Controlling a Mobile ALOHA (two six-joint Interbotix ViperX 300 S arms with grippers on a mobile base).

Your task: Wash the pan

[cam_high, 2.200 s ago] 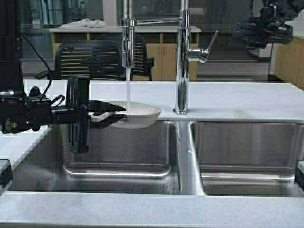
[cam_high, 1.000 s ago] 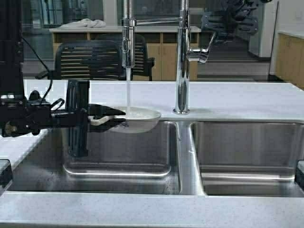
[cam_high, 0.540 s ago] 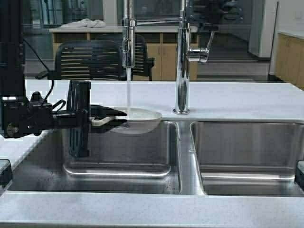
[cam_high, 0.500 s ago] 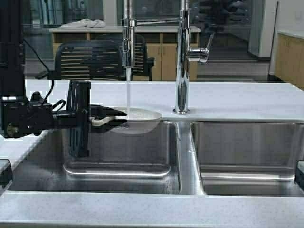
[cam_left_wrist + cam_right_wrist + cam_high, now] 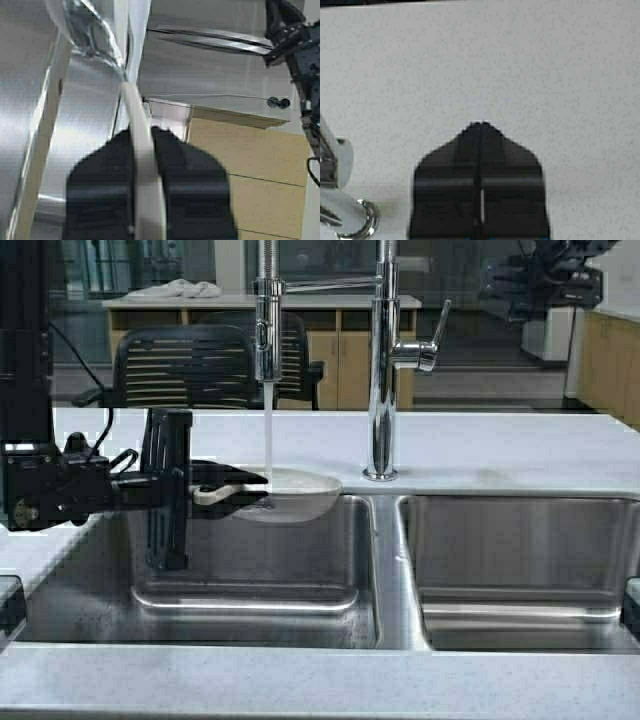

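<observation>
My left gripper (image 5: 232, 487), at centre left of the frame, was clamped on the stubby handle of the cream-white pan (image 5: 295, 492), holding it level over the left basin of the steel sink (image 5: 250, 585), the far rim close to the counter edge. Water (image 5: 268, 430) from the pull-down spout (image 5: 267, 340) fell straight into the bowl of the pan; in the left wrist view the pan's handle (image 5: 141, 165) ran between my two pads, pressed on both sides. My right gripper (image 5: 481, 145), fingers closed on nothing, hung high at the upper right of the frame, above the white counter (image 5: 500, 445) and just right of the faucet lever (image 5: 428, 345), which stood tilted up. I judged this the rinsing stage, well along: the pan was filling under the stream. The next move likely called for tipping or swirling the pan to shed the water, and for the right gripper to come down on the lever to shut the flow. Room was tight behind, where the counter lip and the faucet column (image 5: 380, 370) stood just beside the pan's rim; below and toward the near edge the basin lay open, giving space to lower and tilt.
</observation>
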